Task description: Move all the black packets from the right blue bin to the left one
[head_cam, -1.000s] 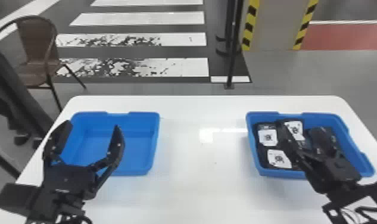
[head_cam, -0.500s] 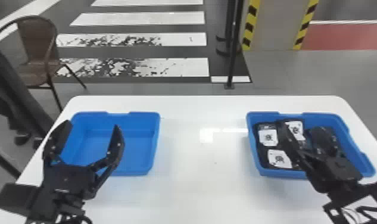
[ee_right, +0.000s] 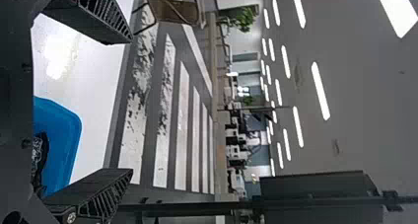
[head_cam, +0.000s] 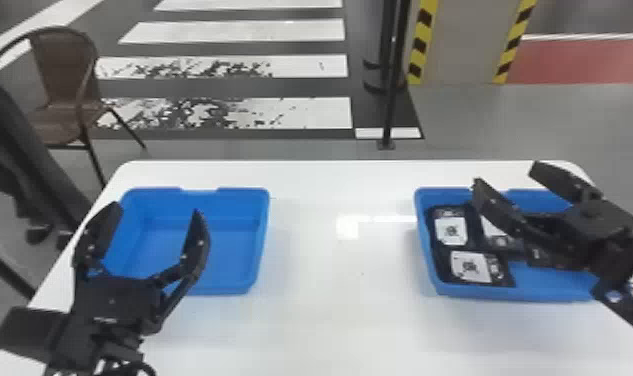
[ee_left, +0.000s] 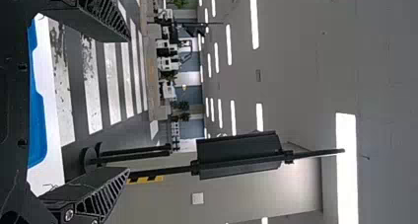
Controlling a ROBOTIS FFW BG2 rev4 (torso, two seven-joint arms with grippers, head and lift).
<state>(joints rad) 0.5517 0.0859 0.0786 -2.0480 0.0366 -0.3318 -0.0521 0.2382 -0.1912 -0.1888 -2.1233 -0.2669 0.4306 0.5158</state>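
In the head view the right gripper (head_cam: 505, 185) stands open above the right blue bin (head_cam: 505, 295), its two fingers spread wide. Black packets (head_cam: 470, 267) with white labels lie in that bin, mostly on its left side; the arm covers part of the bin. The left gripper (head_cam: 155, 215) is open over the near left part of the left blue bin (head_cam: 262, 235), whose visible floor is bare. In the left wrist view the left gripper (ee_left: 125, 105) has nothing between its fingers. The right wrist view has the right gripper (ee_right: 130, 108) open, with the right bin (ee_right: 64, 135) and a black packet (ee_right: 39, 160) beyond its base.
Both bins rest on a white table (head_cam: 345, 310), with a wide stretch of tabletop between them. Past its far left corner stands a brown chair (head_cam: 62, 75), and a black pole (head_cam: 392, 90) rises behind the table.
The right gripper has lifted up a little above the right bin and its fingers now show spread apart. The left arm has kept still.
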